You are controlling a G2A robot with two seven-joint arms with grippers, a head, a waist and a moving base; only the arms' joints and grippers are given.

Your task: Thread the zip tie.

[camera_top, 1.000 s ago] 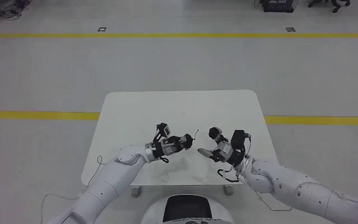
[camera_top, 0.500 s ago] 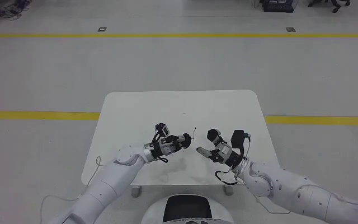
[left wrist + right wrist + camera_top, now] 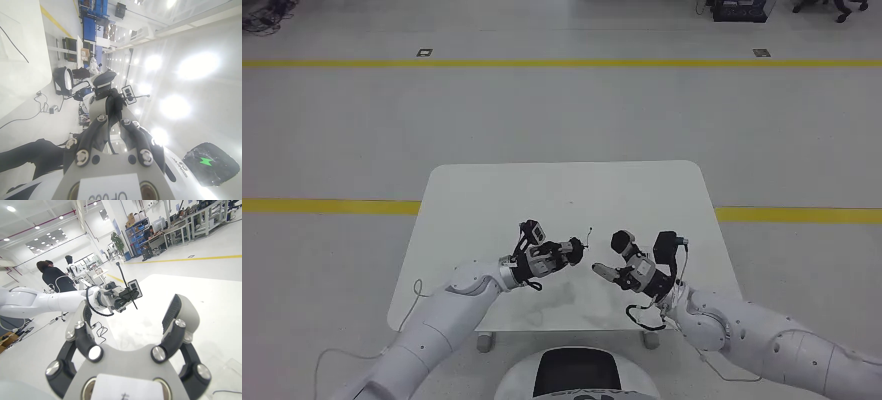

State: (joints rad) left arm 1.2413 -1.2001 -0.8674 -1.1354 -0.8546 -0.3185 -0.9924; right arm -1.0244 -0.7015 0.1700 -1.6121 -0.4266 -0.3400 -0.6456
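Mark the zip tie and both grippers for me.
zip tie point(image 3: 123, 276): right wrist view, on the bare strap between its head and the holding fingers.
left gripper point(image 3: 130, 297): right wrist view, between its fingers, shut on the zip tie.
right gripper point(image 3: 610, 256): top view, midway between its open fingers.

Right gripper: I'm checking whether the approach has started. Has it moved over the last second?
Yes, slightly. Against the table's right edge, the right gripper has edged toward the left gripper holding the zip tie.
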